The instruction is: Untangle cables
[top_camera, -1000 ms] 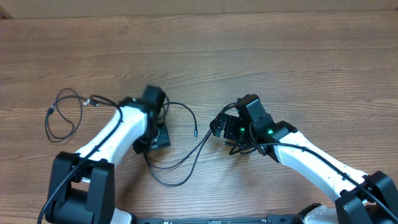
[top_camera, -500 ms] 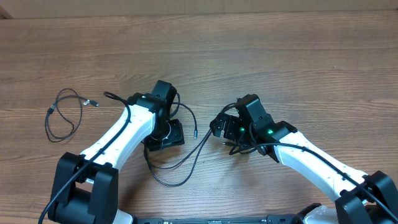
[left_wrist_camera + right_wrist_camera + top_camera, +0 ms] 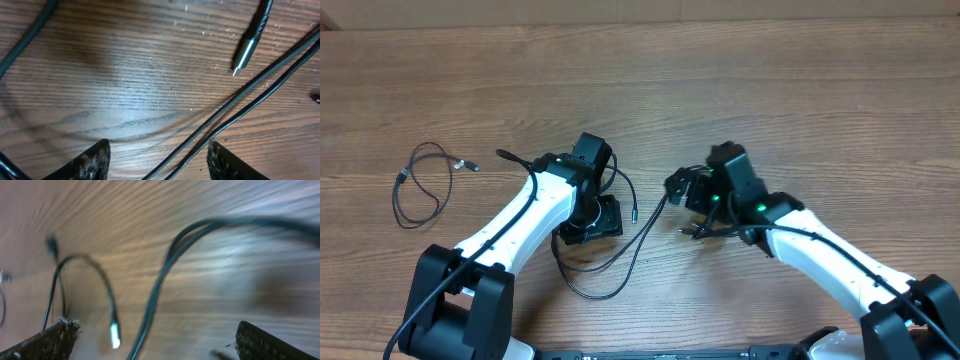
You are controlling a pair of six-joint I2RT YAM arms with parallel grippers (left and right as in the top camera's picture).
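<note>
Within the last second the left end effector [image 3: 159, 157] has swung away from the coiled cable [image 3: 399, 200], which lies well apart from the plug tip [image 3: 244, 52]. It now hovers just beside that tip, released, over two cable strands [image 3: 235, 102]. The right end effector [image 3: 155, 332], spread wide and empty, has edged away. The coiled cable looks freed on the counter [image 3: 770, 90]; the strands seem next.
</note>
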